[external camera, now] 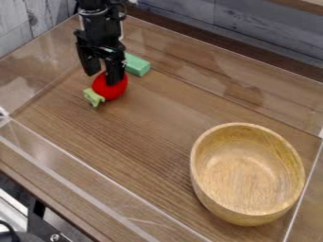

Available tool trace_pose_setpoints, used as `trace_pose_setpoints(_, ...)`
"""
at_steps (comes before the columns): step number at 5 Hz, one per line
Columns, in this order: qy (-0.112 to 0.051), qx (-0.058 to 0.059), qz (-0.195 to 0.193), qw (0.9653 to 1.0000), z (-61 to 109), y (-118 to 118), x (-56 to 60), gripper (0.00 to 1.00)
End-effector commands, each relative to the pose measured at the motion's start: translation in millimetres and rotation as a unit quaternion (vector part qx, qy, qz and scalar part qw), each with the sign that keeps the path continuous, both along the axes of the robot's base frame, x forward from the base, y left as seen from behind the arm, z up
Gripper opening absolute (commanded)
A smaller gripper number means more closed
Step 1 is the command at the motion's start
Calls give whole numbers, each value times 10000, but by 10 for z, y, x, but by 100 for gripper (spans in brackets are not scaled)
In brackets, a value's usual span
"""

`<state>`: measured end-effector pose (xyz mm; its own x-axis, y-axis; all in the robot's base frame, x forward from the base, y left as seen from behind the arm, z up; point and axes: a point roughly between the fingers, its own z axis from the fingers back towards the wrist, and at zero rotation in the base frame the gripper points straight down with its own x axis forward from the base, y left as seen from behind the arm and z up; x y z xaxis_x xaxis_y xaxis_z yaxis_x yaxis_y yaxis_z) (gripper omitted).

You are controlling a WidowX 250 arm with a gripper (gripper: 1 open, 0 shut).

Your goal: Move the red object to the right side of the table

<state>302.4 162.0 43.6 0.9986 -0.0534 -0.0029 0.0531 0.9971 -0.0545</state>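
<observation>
Likely at grasp step: red toy (110, 88) at left of table (164, 121), right under gripper (104, 72), beside green block (135, 64). Fingers apart, no grip seen. Next: straddle toy, close, lift, carry right.

Likely a lab, robot arm (101, 21) over wood-grain tabletop (164, 118), clear acrylic walls (271, 45)

The red toy (110, 87) is small, rounded and matte, with a short light-green stem end pointing toward the lower left of the view. It lies on its side in the upper-left part of the tabletop (177, 123), which is brown, wood-grained and bordered by low clear walls.
</observation>
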Motion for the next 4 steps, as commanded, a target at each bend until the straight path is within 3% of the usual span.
trace_pose_setpoints(1, -242, 137, 102, 9996, 126, 102, 78, 100)
trace_pose_setpoints(2, -193, 137, 102, 9997, 49, 100, 92, 100)
trace_pose_setpoints(3, -148, 132, 117, 9997, -7, 101, 101, 0)
trace_pose_setpoints(4, -147, 121, 149, 9997, 13, 90, 106, 0)
